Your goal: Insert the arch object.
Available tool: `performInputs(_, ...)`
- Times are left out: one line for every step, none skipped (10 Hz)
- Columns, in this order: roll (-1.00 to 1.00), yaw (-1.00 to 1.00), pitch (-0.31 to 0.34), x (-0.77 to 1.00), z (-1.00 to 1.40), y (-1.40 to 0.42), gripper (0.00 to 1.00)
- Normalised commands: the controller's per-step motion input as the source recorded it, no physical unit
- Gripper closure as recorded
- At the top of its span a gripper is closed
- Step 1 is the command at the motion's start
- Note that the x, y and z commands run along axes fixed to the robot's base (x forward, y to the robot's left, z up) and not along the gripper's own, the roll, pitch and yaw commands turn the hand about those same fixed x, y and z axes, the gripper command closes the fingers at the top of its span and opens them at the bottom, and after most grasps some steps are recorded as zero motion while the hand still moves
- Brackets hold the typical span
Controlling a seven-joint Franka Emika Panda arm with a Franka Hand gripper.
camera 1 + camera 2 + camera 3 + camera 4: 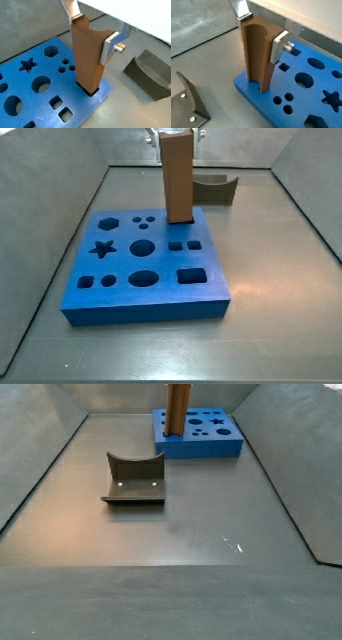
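The arch object (87,55) is a tall orange-brown prism with a curved groove along one side (256,55). It stands upright with its lower end in a slot at a corner of the blue board (27,85). My gripper (93,34) is shut on its top end, one silver finger (110,46) on each side. In both side views the arch object (179,178) (175,409) rises from the board's (147,278) (214,439) corner nearest the fixture. The gripper (177,133) is mostly cut off at the frame's top edge.
The dark fixture (134,479) stands on the grey floor apart from the board; it also shows in the wrist views (150,75) (188,102). The board (308,97) has several other cut-outs: star, circles, squares. Grey walls enclose the floor.
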Motion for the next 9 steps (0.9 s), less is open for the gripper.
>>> performInputs(0.0, 0.0, 0.0, 0.12, -0.19, -0.05, 1.0)
performInputs(0.0, -0.04, 0.0, 0.05, -0.2, -0.04, 1.0)
performInputs(0.0, -0.05, -0.003, 0.0, -0.25, -0.01, 1.0)
performInputs(0.0, -0.04, -0.057, 0.0, -0.33, 0.0, 1.0)
performInputs(0.04, -0.06, -0.057, 0.0, -0.36, -0.02, 1.0)
performInputs(0.09, -0.06, -0.01, 0.01, -0.33, -0.03, 1.0)
performInputs(0.09, -0.02, 0.0, 0.0, -0.33, -0.02, 1.0)
performInputs(0.08, 0.0, 0.0, 0.0, -0.31, -0.02, 1.0)
performInputs(0.08, 0.0, 0.0, 0.0, -0.31, -0.01, 1.0)
